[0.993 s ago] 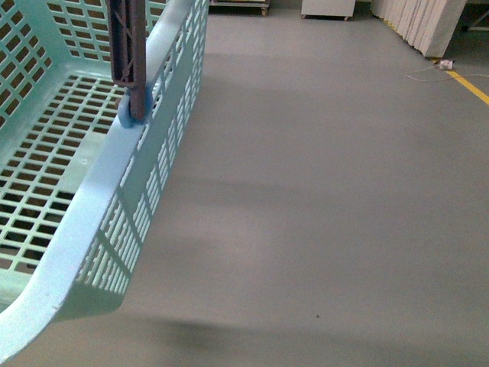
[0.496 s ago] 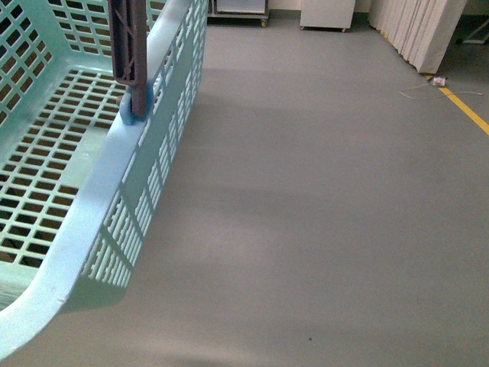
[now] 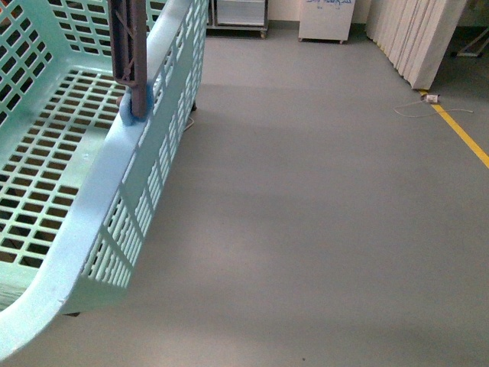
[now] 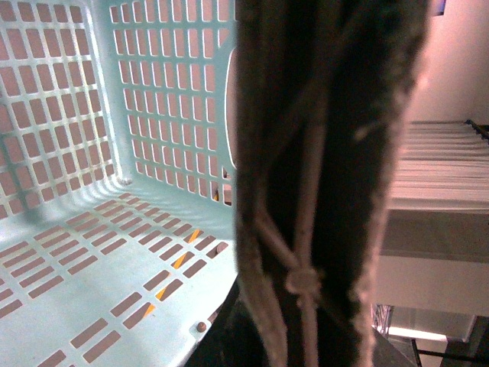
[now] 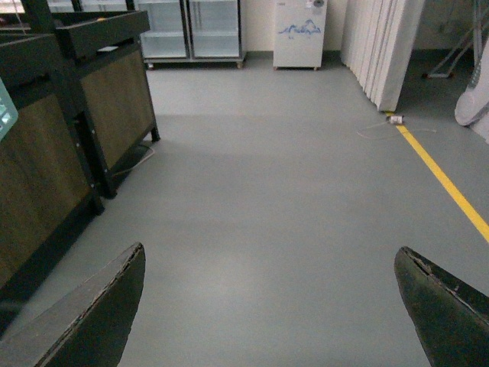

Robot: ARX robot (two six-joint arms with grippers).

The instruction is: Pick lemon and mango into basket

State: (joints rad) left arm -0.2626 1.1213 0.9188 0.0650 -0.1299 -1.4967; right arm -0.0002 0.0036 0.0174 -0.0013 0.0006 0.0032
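Observation:
The aqua basket point(image 3: 92, 199) fills the left of the front view, held up above the grey floor, with its brown handle point(image 3: 128, 46) standing upright. The part of its inside that shows holds nothing. My left gripper is shut on the basket; in the left wrist view the dark handle point(image 4: 321, 176) fills the middle and the lattice wall and bottom point(image 4: 114, 252) lie beside it. My right gripper point(image 5: 271, 306) is open and empty, its two dark fingertips point(image 5: 99, 313) wide apart over bare floor. The lemon and the mango are out of view.
A dark wooden display stand point(image 5: 76, 115) stands to one side in the right wrist view. Glass-door cabinets point(image 5: 191, 30), a white freezer point(image 3: 325, 19) and white panels point(image 3: 416, 38) line the far wall. A yellow floor line point(image 3: 462, 134) runs at the right.
The front view has tilted or moved forward: the far wall, freezer and yellow line show further down the frame. The basket keeps its place in the view.

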